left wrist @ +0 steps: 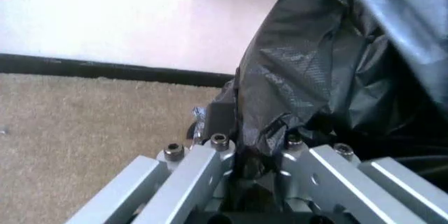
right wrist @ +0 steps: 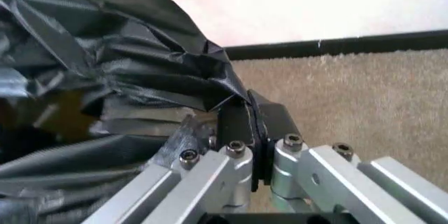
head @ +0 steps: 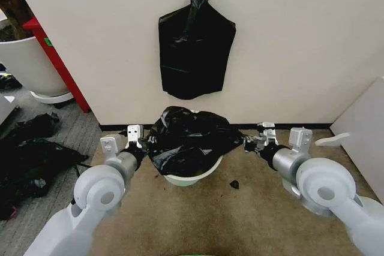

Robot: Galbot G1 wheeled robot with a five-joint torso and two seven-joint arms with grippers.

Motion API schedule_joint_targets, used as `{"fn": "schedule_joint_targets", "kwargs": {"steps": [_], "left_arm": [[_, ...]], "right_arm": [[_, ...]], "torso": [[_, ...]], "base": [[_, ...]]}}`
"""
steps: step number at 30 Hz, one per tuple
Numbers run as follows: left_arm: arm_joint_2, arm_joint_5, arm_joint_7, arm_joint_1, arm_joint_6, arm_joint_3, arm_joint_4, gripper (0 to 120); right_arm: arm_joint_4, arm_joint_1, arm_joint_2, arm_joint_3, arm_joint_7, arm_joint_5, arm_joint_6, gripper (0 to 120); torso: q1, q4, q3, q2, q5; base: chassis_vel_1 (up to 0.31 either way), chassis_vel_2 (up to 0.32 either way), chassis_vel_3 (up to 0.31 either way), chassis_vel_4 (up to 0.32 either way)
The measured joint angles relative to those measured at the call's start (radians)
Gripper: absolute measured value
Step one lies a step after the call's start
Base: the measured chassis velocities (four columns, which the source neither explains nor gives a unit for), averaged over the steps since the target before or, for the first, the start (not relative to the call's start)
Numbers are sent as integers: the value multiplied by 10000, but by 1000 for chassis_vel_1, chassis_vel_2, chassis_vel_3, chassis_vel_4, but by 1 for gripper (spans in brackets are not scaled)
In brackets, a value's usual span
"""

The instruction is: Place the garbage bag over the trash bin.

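Note:
The glossy black garbage bag point(head: 191, 136) lies crumpled over the top of the small white trash bin point(head: 192, 176), whose lower front rim shows beneath it. At the bag's left edge my left gripper point(head: 144, 145) is shut on the film. The left wrist view shows the garbage bag point(left wrist: 329, 72) pinched in that left gripper point(left wrist: 253, 148). My right gripper point(head: 247, 144) is shut on the bag's right edge. There the black fingers point(right wrist: 238, 124) of the right gripper point(right wrist: 253, 129) clamp a fold of the garbage bag point(right wrist: 119, 77).
A flat black bag bundle point(head: 195, 52) hangs on the wall hook above the bin. A large white tub point(head: 27, 64) and a red stand point(head: 57, 58) are at the far left, with loose black bags point(head: 33, 154) on the floor. A small black scrap point(head: 234, 184) lies on the carpet.

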Motion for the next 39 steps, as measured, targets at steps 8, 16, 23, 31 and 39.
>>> {"fn": "schedule_joint_targets", "kwargs": {"steps": [8, 16, 23, 31, 39], "left_arm": [[-13, -115, 301, 35, -110, -188, -19, 3], [-24, -136, 570, 188, -238, -300, -68, 3], [-47, -209, 753, 172, -358, -393, -68, 3], [-83, -187, 812, 179, -353, -450, 35, 3], [-168, -209, 595, -7, -287, -505, 430, 3]], "right_arm": [[-775, -271, 5, 199, -1066, -209, -58, 0], [-1231, -528, 40, 371, -2283, -439, -34, 0], [-1366, -911, 41, 364, -3374, -1096, -17, 6], [-863, -1250, -197, 903, -3390, -1802, 100, 34], [136, -2022, -475, 1222, -3094, -2461, 299, 63]], "torso": [[0, 0, 0, 0, 0], [0, 1, 0, 0, 0], [0, 0, 0, 0, 0], [0, 2, 0, 0, 0], [0, 0, 0, 0, 0]], "base": [[0, 0, 0, 0], [0, 0, 0, 0], [0, 0, 0, 0], [0, 0, 0, 0], [0, 0, 0, 0]]}}
